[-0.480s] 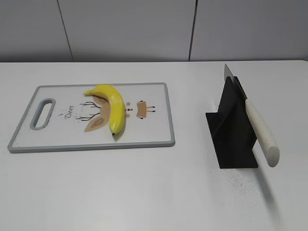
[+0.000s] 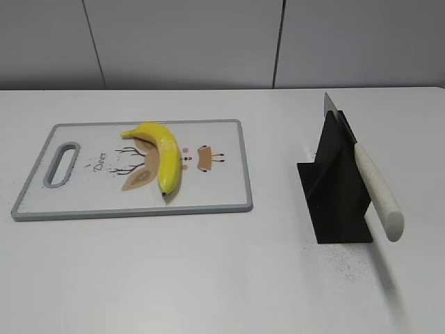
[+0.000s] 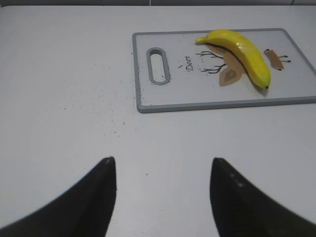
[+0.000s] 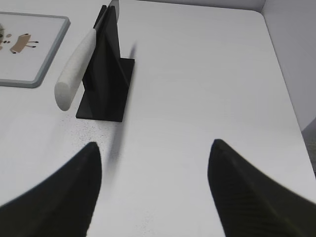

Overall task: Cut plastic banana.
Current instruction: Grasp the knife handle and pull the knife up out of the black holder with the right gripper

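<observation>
While the yellow plastic banana (image 2: 161,154) lies untouched on the grey-rimmed cutting board (image 2: 83,202), curved with its stem end toward the far edge of the white surface (image 2: 208,278), both arms hang back near the front edge. Printed deer artwork shows beneath and beside the fruit, and the board's handle slot (image 2: 61,165) faces the left edge of the surface. Toward the right edge, well apart from the board, a black knife stand (image 2: 334,188) holds a knife (image 2: 375,188) at a slant, its white handle jutting toward the front edge and its blade tip poking up behind the stand. Seen from its wrist camera, the left gripper (image 3: 163,197) is spread wide and holds nothing, hovering over bare surface in front of the board. Its counterpart, the right gripper (image 4: 153,192), is likewise wide and empty, in front of the stand.
</observation>
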Robot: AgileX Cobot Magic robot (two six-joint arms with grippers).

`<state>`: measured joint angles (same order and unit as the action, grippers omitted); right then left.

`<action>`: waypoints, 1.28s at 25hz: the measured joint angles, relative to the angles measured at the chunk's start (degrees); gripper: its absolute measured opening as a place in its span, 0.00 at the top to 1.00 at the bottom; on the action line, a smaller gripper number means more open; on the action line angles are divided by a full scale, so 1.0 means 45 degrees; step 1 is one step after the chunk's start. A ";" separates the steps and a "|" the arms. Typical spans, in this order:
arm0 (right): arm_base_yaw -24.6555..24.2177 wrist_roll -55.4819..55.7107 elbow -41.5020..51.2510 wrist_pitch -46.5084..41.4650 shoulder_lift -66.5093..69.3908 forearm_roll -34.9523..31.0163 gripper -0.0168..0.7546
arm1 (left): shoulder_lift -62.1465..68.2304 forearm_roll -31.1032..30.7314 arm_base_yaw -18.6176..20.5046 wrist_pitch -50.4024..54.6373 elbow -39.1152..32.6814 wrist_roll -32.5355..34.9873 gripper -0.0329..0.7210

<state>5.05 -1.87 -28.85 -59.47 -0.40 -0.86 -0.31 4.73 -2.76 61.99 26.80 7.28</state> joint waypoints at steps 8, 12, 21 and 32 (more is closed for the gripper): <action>0.0000 0.0000 0.0000 0.0000 0.0000 0.0000 0.32 | 0.0000 0.0000 0.0000 0.0000 0.0000 0.0000 0.18; 0.0000 0.0000 0.0000 0.0000 0.0000 0.0000 0.32 | 0.0000 0.0000 0.0000 0.0000 0.0000 0.0000 0.18; 0.0000 0.0000 0.0000 0.0000 0.0000 0.0000 0.32 | 0.0000 0.0000 0.0000 0.0000 0.0000 0.0000 0.18; 0.0000 0.0000 -0.0549 -0.0036 0.2036 -0.0161 0.18 | 0.0000 0.0000 0.0000 0.0000 0.0000 0.0000 0.18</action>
<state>5.05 -1.87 -31.32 -59.63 8.76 -1.59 -0.31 4.73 -2.76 61.99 26.80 7.28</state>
